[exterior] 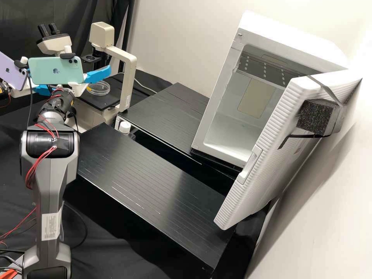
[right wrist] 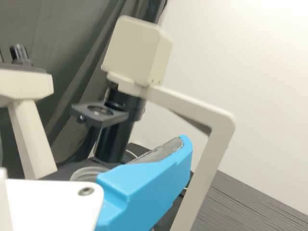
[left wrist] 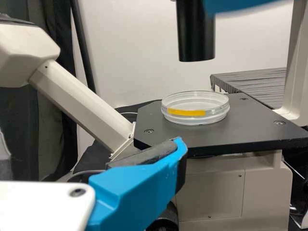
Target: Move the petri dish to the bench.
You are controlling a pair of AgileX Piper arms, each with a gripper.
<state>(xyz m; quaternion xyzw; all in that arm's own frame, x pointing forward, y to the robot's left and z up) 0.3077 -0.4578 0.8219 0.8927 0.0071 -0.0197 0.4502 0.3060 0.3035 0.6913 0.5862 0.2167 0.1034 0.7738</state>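
The clear petri dish, with a yellow strip, rests on the microscope's black stage. My right gripper is open, its visible finger just above the dish's near side. Farther left, my left gripper is partly hidden behind the phone. In the left wrist view, the dish lies flat on the stage beyond my open left gripper, which holds nothing. In the right wrist view, a finger of my right gripper covers part of the dish; its pad edge touches nothing.
The microscope's pale upright rises right of the stage. Black bench platforms extend right towards a white incubator with its door open. A small white-capped bottle stands between the platforms.
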